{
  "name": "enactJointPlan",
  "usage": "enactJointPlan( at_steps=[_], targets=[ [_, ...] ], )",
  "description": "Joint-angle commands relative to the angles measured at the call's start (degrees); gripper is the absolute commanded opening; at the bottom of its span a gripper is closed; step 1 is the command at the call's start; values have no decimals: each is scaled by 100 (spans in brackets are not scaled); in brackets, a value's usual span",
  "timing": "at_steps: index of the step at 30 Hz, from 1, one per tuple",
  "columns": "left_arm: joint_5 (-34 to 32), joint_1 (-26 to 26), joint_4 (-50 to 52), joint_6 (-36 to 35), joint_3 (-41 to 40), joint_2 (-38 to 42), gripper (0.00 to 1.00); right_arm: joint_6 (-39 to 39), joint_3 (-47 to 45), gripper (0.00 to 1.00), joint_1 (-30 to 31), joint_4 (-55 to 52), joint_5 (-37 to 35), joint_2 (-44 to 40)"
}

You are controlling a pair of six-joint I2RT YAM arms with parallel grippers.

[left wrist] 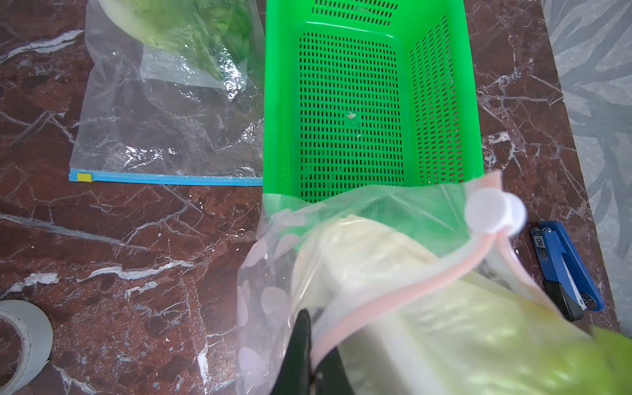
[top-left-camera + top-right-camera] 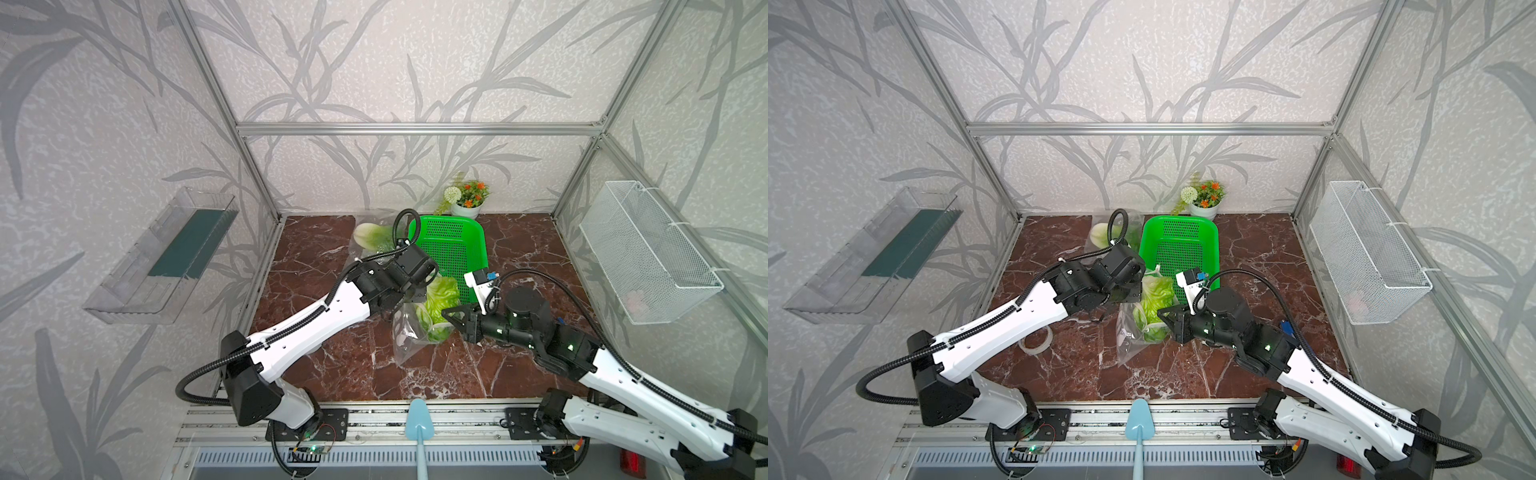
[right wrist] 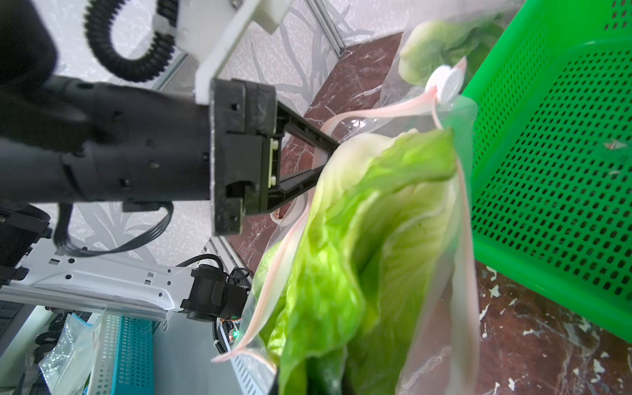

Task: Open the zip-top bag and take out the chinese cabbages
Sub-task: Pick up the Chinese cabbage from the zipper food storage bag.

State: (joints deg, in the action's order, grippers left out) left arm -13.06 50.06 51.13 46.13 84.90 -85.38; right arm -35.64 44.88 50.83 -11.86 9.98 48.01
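Pinching the pink zip strip of a clear bag (image 1: 273, 273), the left gripper (image 1: 313, 349) is closed on that edge and holds it up off the table (image 1: 136, 239). This bag sits at the end of the green basket (image 1: 273, 102) nearest the robot, and its white slider (image 1: 492, 213) hangs over the basket's near rim. Its mouth stands parted, and a cabbage (image 3: 359, 239) pokes out between the two pink strips. From the other side of the bag, the right gripper (image 2: 448, 313) is clamped on the other pink strip. A second cabbage (image 2: 368, 235) lies beside the basket's far left corner, inside a second bag (image 1: 164, 130) whose blue zip looks closed. A tape roll (image 2: 1036, 343) lies well left of the basket.
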Motion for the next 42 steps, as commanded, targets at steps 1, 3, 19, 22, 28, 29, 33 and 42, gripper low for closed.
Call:
enactJointPlan(
  at_steps=[1,3,19,22,28,29,33,42],
  targets=[
    [137,-201,-50,230,-206,14,0,350,-118,0,108,960,-278,-369],
    [291,-271,-202,286,-338,127,0,419,-192,0,124,1018,-483,-456],
    [1445,-908,-690,421,-633,161,0,922,-344,0,215,2179,30,-574],
    [1144,-962,-597,313,-479,254,0,936,-331,0,214,1900,143,-653],
    [807,-1039,-769,187,-440,362,0,994,-530,0,288,1826,325,-930],
    [797,-1064,-743,186,-405,331,0,1025,-519,0,309,1775,356,-934],
    [796,-1171,-632,138,-190,189,0,1094,-452,0,349,1621,679,-889],
    [1119,-1218,-660,-90,86,33,0,1334,-362,0,357,1652,1153,-802]
  ],
)
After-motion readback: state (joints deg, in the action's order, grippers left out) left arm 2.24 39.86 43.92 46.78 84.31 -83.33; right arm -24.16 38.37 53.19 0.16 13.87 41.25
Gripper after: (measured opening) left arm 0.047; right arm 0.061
